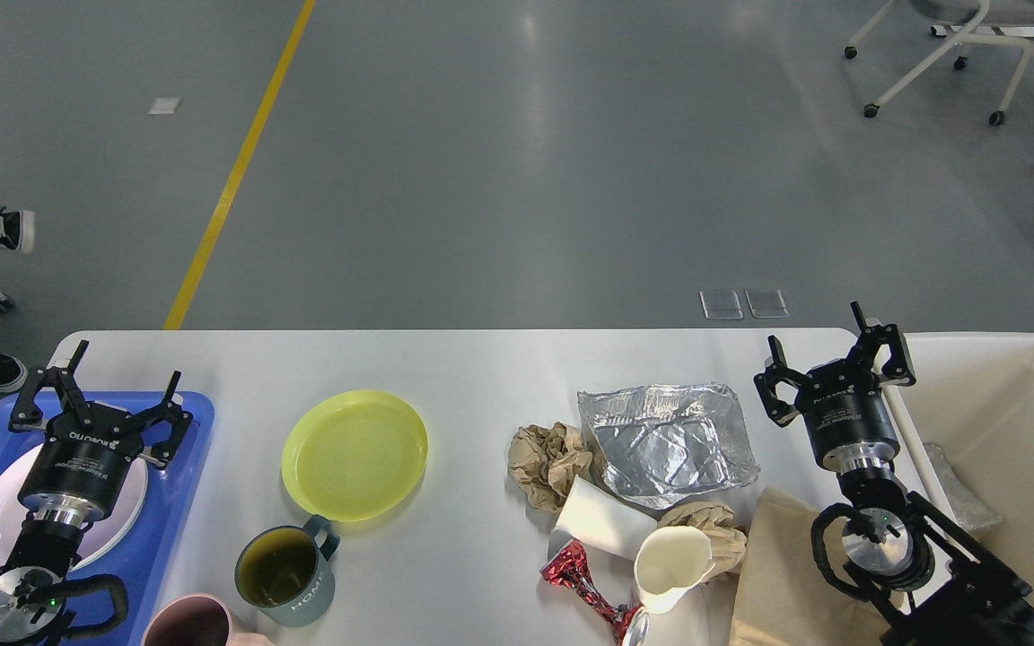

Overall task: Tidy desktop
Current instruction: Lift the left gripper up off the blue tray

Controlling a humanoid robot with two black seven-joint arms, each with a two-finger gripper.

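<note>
The bench [481,368] stretches across the lower half of the head view and is sorted by kind, which explains how the arms stand. At its left end sits a blue tray [189,467] with a white plate [122,516] in it, a place for dishes, and the left pincer [97,397] hangs over that tray with its fingers spread apart and nothing between them. Just right of the tray lie the reusable things that I judge belong there: a yellow plate [354,453], a grey-green mug [286,574] and a pink cup [187,624] at the near edge. Toward the right the litter is heaped together: crumpled brown paper [548,458], a creased silver foil wrapper [668,440], a white paper cup [671,565] lying on its side, a red foil wrapper [582,574] and a brown paper bag [782,574]. The cream bin [1011,431] stands against the bench's right end, probably for that waste, and something clear already lies inside it. The right pincer [836,363] hovers between the silver foil wrapper and the bin's rim, fingers apart and empty. Each arm thus waits by its own container, with most of the tidying not yet done.
</note>
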